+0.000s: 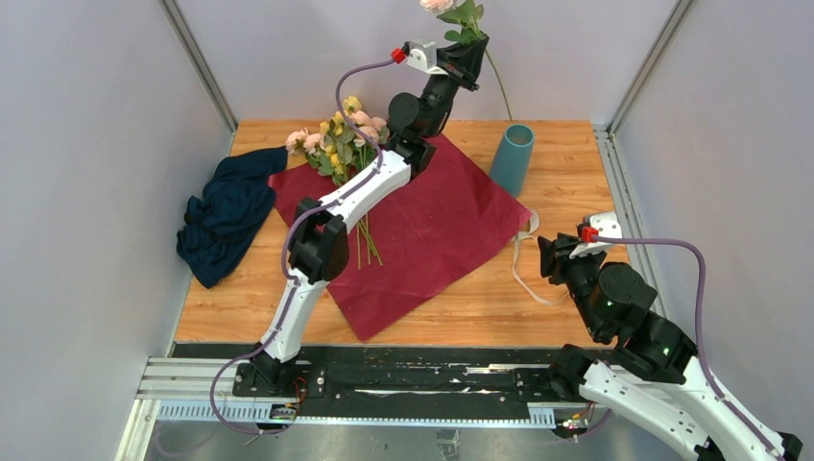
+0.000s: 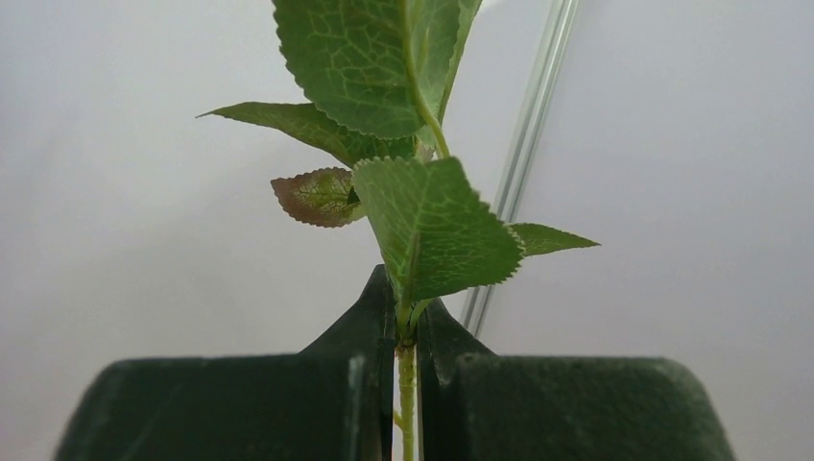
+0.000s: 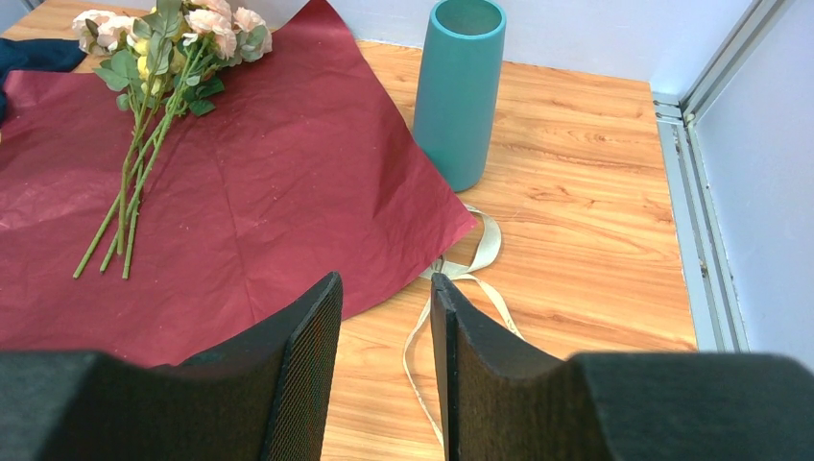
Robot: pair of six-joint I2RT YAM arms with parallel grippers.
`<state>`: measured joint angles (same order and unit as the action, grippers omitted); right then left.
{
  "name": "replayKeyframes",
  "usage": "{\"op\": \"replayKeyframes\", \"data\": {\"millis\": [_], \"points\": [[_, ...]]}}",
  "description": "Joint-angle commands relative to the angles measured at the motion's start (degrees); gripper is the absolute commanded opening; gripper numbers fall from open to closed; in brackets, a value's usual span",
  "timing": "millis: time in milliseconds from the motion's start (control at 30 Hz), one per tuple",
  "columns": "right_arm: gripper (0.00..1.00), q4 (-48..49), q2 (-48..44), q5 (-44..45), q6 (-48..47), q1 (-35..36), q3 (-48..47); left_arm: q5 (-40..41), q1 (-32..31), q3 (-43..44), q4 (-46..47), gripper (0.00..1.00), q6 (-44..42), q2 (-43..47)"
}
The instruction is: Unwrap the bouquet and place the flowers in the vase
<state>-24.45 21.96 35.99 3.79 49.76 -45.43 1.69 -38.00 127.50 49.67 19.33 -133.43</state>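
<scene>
Wrap was already off, paper (image 1: 432,230) flat on the table, so this was the flowers-into-vase step. Left gripper (image 1: 470,48) was clamped on one rose (image 1: 465,17) by its stem, held high at 12 o'clock, w/ the vase (image 1: 513,158) below at 2. The other flowers (image 1: 341,139) lay at 11. Right gripper (image 1: 552,257) sat at 4, jaws part-open, empty. Next imo: line the stem end up over the vase mouth, lower, let go.

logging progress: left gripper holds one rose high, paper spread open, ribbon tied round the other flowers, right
No: the ribbon lies untied on the table near the vase, apart from the other flowers, as the right wrist view shows. The left gripper does hold one rose high, and the paper is spread open.
</scene>
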Motion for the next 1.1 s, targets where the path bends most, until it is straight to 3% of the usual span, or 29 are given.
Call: {"op": "replayKeyframes", "data": {"millis": [0, 200, 500, 1067], "points": [[0.42, -0.1, -0.1, -0.2, -0.6, 0.4, 0.6, -1.9, -0.1, -2.1, 2.9, 0.00, 0.8, 3.3], [0.42, -0.1, -0.6, -0.5, -0.7, 0.4, 0.4, -3.3, -0.1, -6.7, 6.1, 0.00, 3.7, 5.0], [0.42, -0.3, -1.5, -0.5, -0.3, 0.5, 0.5, -3.9, -0.2, -6.2, 4.7, 0.00, 4.8, 1.9], [0.42, -0.3, -0.3, -0.3, -0.6, 0.5, 0.7, -4.0, -4.0, 3.4, -2.1, 0.00, 0.4, -8.7]]}}
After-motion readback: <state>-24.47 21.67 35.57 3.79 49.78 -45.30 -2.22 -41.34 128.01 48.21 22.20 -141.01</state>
